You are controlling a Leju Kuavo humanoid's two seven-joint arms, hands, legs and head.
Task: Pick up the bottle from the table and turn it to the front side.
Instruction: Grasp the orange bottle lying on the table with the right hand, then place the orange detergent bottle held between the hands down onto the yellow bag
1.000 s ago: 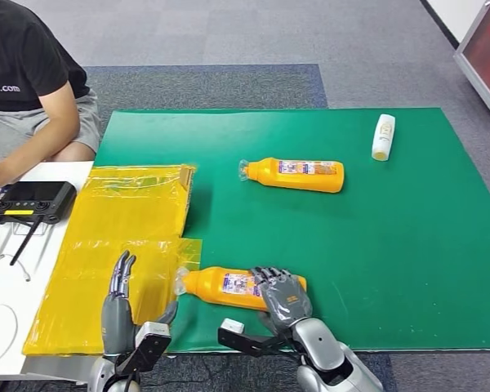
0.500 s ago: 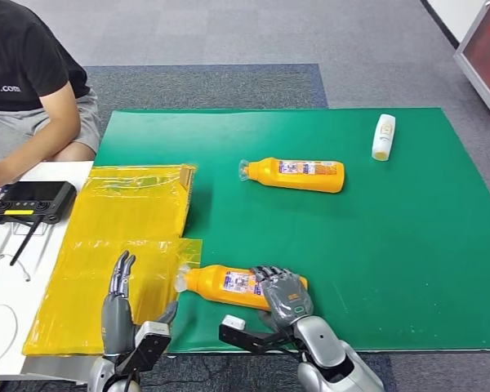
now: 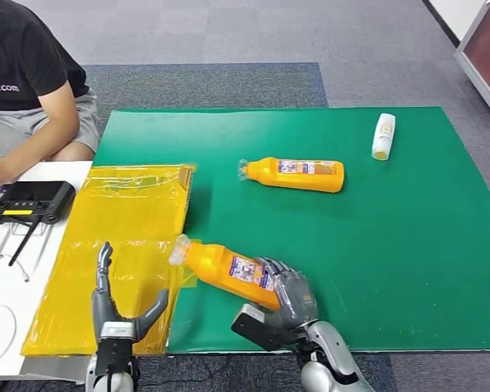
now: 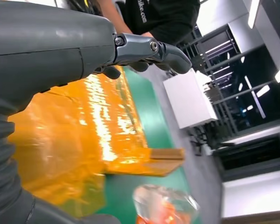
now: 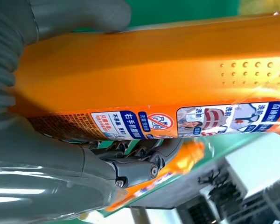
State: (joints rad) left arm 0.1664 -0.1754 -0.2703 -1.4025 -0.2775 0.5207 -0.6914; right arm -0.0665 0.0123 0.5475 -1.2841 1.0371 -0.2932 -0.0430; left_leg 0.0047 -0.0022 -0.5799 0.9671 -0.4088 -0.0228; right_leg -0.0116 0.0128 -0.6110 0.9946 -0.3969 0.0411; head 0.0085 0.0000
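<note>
Orange bottle [image 3: 220, 268] is gripped by the right hand [image 3: 290, 297], base hidden under fingers, cap end tilted up over the yellow film [image 3: 128, 220] edge. Left hand [image 3: 114, 309], spread and empty, is held near that film.

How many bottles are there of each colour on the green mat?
Orange bottles: 2, one held by the right hand (held orange bottle) and one lying further back (far orange bottle).
White bottles: 1 (white bottle), lying near the far edge of the green mat.
Total: 3 bottles.
</note>
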